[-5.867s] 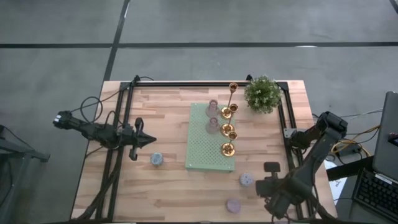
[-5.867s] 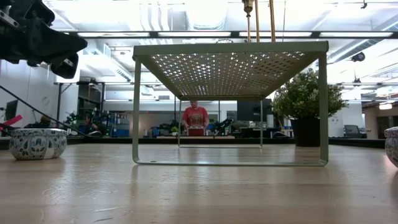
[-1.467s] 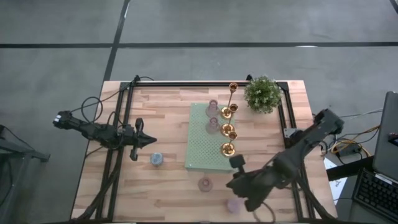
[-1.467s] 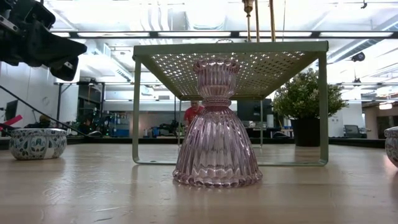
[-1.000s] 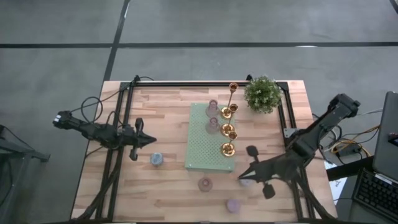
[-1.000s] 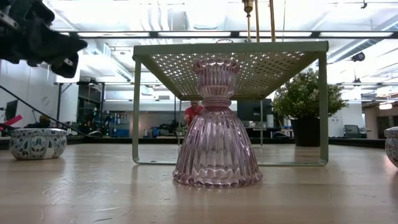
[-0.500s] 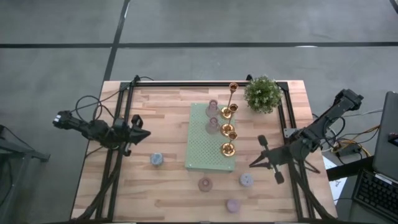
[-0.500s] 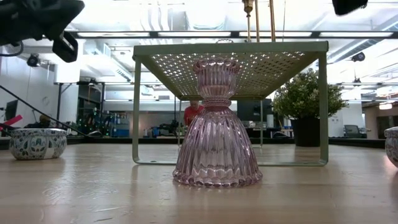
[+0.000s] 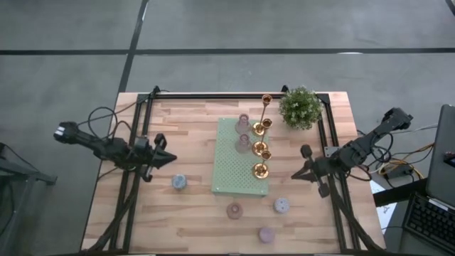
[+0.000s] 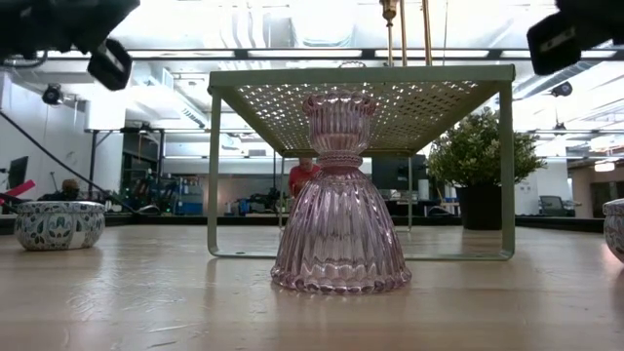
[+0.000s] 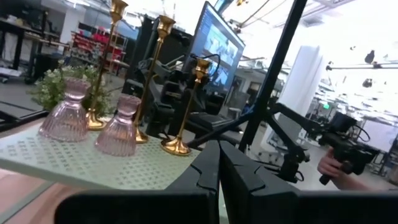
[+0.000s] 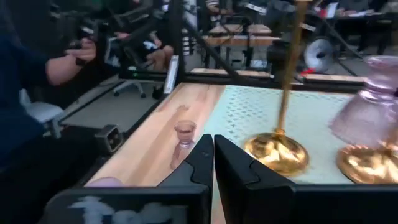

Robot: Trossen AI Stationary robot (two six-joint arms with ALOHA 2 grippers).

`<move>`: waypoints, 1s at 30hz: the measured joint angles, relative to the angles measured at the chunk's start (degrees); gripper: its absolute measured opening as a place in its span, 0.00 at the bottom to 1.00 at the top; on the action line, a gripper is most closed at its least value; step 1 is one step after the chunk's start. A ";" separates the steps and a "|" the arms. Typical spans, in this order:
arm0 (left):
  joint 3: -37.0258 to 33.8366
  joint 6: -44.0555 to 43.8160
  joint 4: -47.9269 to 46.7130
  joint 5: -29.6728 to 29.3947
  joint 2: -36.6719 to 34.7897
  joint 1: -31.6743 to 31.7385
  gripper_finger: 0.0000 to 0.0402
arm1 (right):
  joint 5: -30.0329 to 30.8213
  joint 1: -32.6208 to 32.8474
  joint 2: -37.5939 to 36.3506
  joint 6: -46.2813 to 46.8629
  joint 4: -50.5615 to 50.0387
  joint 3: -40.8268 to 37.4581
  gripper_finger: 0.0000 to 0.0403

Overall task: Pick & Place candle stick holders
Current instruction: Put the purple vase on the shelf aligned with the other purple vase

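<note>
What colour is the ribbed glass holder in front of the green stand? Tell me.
Pale pink glass holder; low view shows it best.

A pale green perforated mat is standing raised on thin legs at the middle of the wooden table. A leafy potted plant is sitting near the far right corner. A person in red is sitting in the room beyond.
</note>
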 joint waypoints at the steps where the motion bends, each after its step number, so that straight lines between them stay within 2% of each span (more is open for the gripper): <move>1: 1.01 0.25 -0.03 0.18 1.35 -0.06 0.02 | 1.61 0.01 -1.22 0.21 -0.15 -0.59 0.02; 6: 5.83 3.09 -0.09 0.61 8.19 -0.60 0.03 | 10.36 0.01 -6.78 -0.64 -0.25 -2.79 0.02; 8: 7.53 4.19 -0.09 0.61 10.95 -0.81 0.05 | 10.75 -0.10 -7.88 0.54 -0.43 -3.57 0.02; 11: 10.19 4.68 -0.10 0.92 15.09 -0.88 0.13 | 9.40 -0.10 -9.12 1.48 -0.91 -4.71 0.02; 18: 17.86 9.61 -1.24 3.65 27.68 -4.02 0.34 | 1.71 -0.12 -11.62 1.53 -0.54 -5.89 0.02; 30: 42.04 18.73 -15.08 -0.30 53.27 -10.80 0.37 | 0.13 -0.10 -19.69 0.00 -0.17 -9.54 0.02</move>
